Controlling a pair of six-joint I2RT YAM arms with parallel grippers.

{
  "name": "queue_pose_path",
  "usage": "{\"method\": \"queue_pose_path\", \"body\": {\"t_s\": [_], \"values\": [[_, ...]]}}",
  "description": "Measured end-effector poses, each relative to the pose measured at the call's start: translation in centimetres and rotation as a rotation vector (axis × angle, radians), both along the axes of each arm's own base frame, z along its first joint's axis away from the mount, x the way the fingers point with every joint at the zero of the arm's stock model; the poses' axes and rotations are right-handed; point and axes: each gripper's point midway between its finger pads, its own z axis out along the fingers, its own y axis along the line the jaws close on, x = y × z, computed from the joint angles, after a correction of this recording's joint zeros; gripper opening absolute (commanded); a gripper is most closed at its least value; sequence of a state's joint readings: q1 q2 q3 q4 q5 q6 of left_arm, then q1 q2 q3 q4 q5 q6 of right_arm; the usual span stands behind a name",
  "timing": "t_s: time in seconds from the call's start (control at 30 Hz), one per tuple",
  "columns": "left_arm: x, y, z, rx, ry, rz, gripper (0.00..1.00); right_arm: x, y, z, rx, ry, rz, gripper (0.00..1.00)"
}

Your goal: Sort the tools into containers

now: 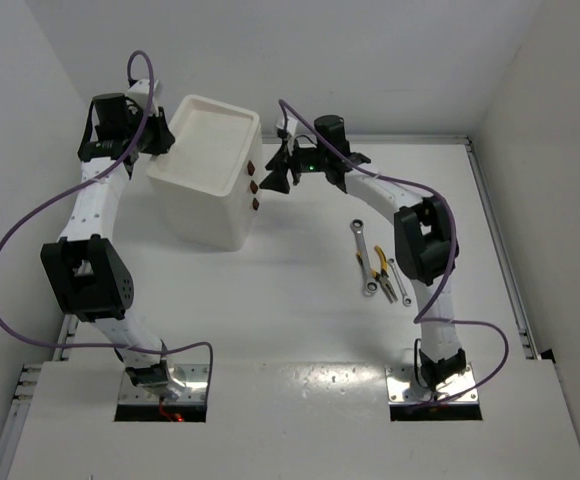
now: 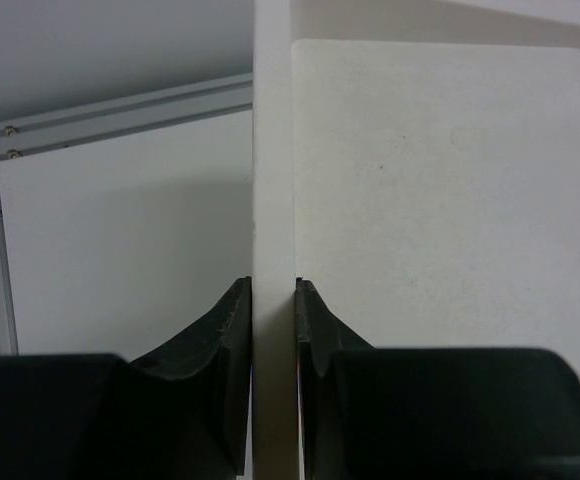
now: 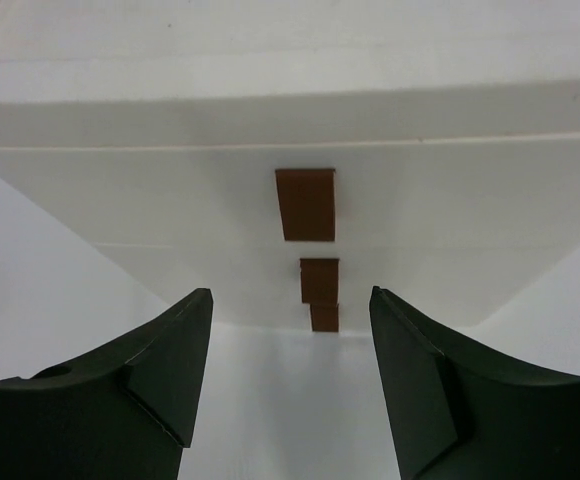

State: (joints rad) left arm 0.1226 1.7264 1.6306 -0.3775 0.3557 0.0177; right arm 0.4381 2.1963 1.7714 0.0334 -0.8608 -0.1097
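Observation:
A white cabinet (image 1: 210,190) with a recessed top tray (image 1: 213,140) stands at the back left. Three red-brown drawer handles (image 1: 255,186) face right. My left gripper (image 1: 162,140) is shut on the tray's left rim (image 2: 273,200), one finger on each side. My right gripper (image 1: 275,172) is open, just right of the handles and facing them; the lowest handle lies between its fingers in the right wrist view. Silver wrenches (image 1: 361,250) and yellow-handled pliers (image 1: 383,270) lie on the table at centre right. No green-handled tool shows.
A raised rail (image 1: 495,220) borders the table on the right. White walls close in behind and on both sides. The arm bases (image 1: 160,380) sit at the near edge.

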Motion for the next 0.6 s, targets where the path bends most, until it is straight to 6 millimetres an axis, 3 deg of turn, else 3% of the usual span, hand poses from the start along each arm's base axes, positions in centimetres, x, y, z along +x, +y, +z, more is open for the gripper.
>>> {"method": "queue_pose_path", "body": {"t_s": [0.5, 0.6], "values": [[0.0, 0.0, 0.0, 0.0, -0.001, -0.001, 0.0, 2.8, 2.5, 0.2, 0.048, -0.033, 0.004, 0.65], [0.0, 0.0, 0.0, 0.0, -0.001, -0.001, 0.0, 3.0, 3.1, 0.3, 0.058, -0.031, 0.008, 0.59]]}}
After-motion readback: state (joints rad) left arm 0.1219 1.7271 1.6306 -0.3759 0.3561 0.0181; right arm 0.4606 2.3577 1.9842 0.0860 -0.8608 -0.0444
